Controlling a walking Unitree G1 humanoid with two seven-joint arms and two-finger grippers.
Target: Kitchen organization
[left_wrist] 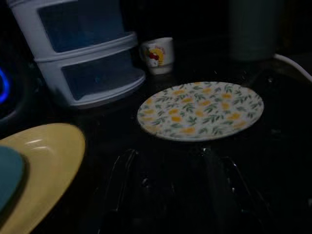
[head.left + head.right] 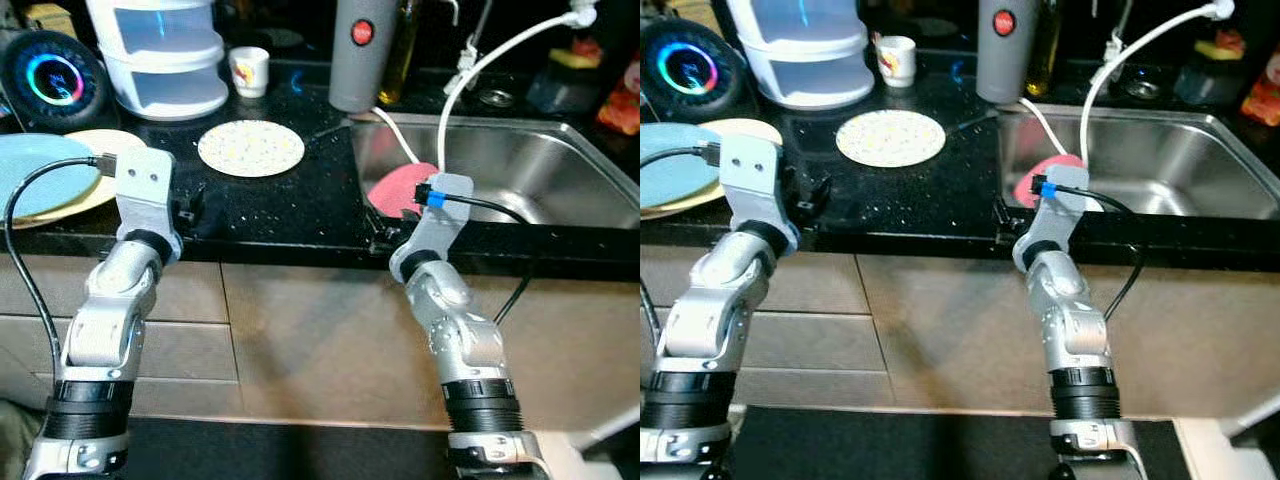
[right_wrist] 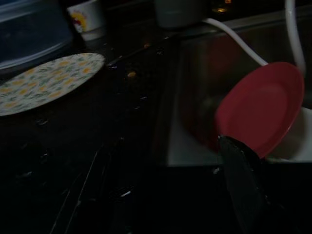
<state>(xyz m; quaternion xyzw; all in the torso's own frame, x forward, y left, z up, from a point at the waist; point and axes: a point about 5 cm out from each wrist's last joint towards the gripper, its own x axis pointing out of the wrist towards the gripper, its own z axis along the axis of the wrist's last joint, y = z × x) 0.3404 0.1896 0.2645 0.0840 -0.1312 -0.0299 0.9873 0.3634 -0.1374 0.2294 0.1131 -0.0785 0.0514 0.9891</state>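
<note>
Both arms reach the surface (image 2: 300, 215) edge; left hand (image 1: 170, 190) open, plate (image 1: 201, 109) just beyond it; right hand (image 3: 161, 195) open beside red plate (image 3: 261, 109) in sink (image 2: 560, 165); nothing sorted yet, I judge

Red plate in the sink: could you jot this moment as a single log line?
red plate: tilted in sink | right gripper: at counter edge beside it | left gripper: before floral plate | nothing held

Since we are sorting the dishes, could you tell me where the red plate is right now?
The red plate leans in the steel sink's left end, right of the floral plate, just beyond the right claw.
</note>
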